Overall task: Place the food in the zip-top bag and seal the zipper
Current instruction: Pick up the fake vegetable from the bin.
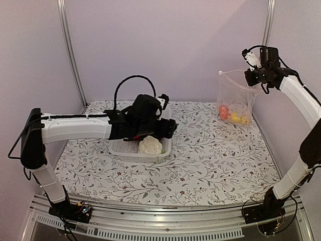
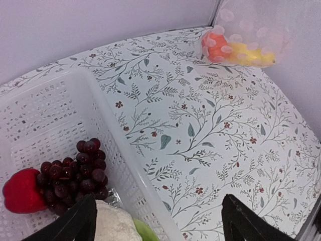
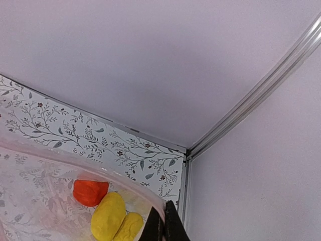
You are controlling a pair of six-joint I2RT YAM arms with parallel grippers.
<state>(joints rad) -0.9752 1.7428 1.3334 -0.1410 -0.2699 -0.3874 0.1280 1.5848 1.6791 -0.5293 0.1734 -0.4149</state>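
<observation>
Now, nearest the arms, the left gripper (image 2: 159, 223) hangs over the white basket (image 1: 123, 149) at mid-table. Its jaws are spread wide and empty, one finger above the cauliflower (image 1: 150, 145) and the other out over the table (image 1: 210, 160). The basket's wall therefore runs between them, so a straight descent could catch the rim or tip the basket instead of taking food. Beside the cauliflower lie the grapes (image 2: 75, 175), a red fruit (image 2: 22, 191) and a sliver of something green (image 2: 143, 232), crowded enough that a grasp may nudge its neighbours.

Farther off, in the back right corner, the right gripper (image 3: 163, 225) has its jaws pinched together on the top edge of the zip-top bag (image 1: 235, 98). The bag hangs from that one hold, bottom near the table. With one side held, the mouth may sag shut, and a dropped piece could bounce off. The bag is clear and crinkled, and an orange piece (image 1: 223, 111) and yellow pieces (image 1: 239, 118) sit low inside. The zipper (image 3: 100, 173) shows as a faint pinkish rim, unsealed.
</observation>
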